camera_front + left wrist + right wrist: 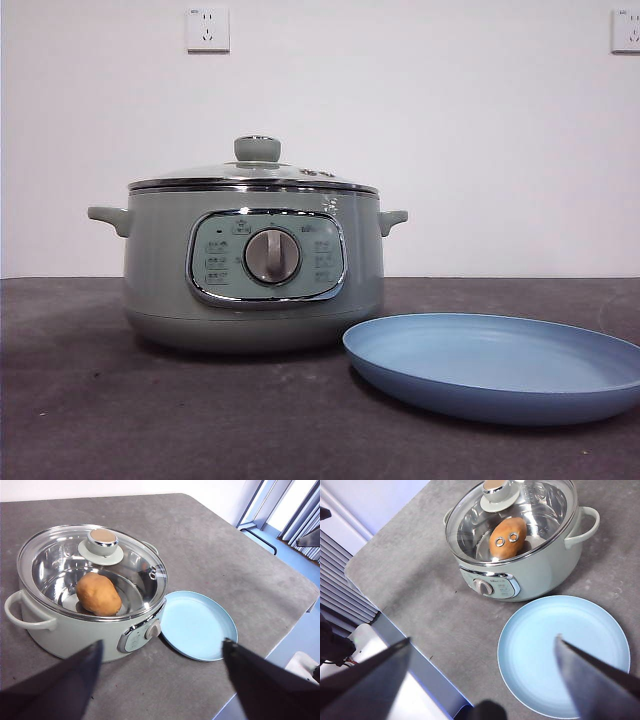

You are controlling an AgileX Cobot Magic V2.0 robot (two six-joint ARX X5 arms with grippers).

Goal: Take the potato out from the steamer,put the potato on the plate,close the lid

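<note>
The sage-green steamer (pixel 250 270) stands on the dark table with its glass lid (pixel 255 172) shut on it. Both wrist views show the orange-brown potato (pixel 98 594) lying inside the steamer (pixel 75 620) under the lid (pixel 100 545); it also shows in the right wrist view (pixel 507 539). The light-blue plate (pixel 500 365) lies empty beside the steamer; it shows in the left wrist view (pixel 197 625) and the right wrist view (pixel 565 652). My left gripper (pixel 160 680) is open, high above the table. My right gripper (pixel 482 680) is open, high above the plate's side. Neither shows in the front view.
The table's edge (pixel 395 625) runs near the steamer's control panel, with a drop to the floor beyond. Two wall sockets (pixel 207 30) sit on the white wall behind.
</note>
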